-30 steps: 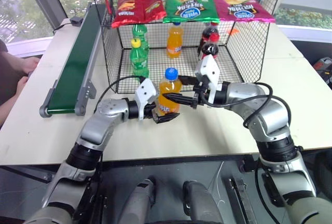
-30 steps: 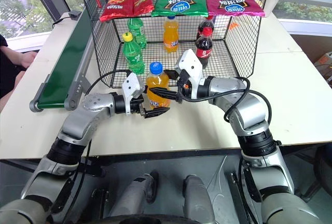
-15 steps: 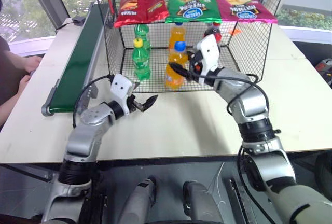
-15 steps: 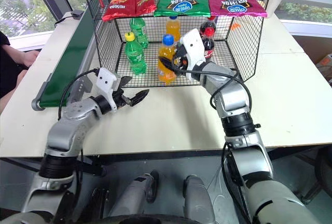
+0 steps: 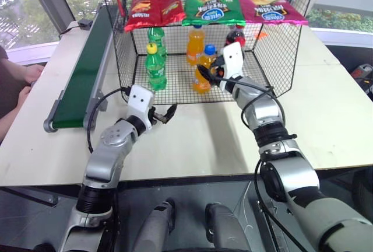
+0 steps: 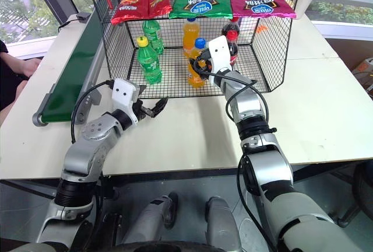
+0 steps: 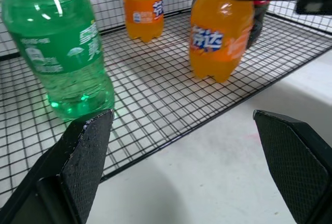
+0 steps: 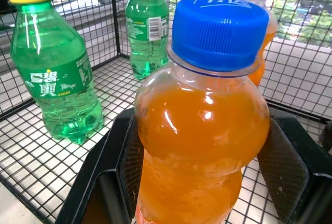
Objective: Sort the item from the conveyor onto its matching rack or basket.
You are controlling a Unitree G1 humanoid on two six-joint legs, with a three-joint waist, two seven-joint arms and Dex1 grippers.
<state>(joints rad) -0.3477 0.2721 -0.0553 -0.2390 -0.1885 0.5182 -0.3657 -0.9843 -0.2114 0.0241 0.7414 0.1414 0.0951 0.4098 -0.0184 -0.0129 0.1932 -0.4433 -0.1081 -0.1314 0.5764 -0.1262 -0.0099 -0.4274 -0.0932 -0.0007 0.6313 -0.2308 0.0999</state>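
The item, an orange soda bottle [image 5: 202,72] with a blue cap, stands upright inside the black wire rack [image 5: 125,59], near the front middle of its gridded floor. My right gripper [image 5: 206,74] reaches in through the open front and is shut on the bottle; in the right wrist view its fingers [image 8: 120,154] clasp the bottle [image 8: 202,125] on both sides. My left gripper [image 5: 166,114] hovers open over the table just in front of the rack, holding nothing. The green conveyor [image 5: 84,71] runs along the rack's left side.
In the rack stand two green soda bottles [image 5: 155,65], another orange bottle [image 5: 195,45] and two cola bottles [image 5: 236,35]. Three chip bags [image 5: 213,2] lie on its top. A person's hand [image 5: 23,83] rests at the table's left edge.
My right gripper has carried the orange bottle from the table in front of the rack forward into the rack. My left gripper has drawn away from the bottle to the left, open.
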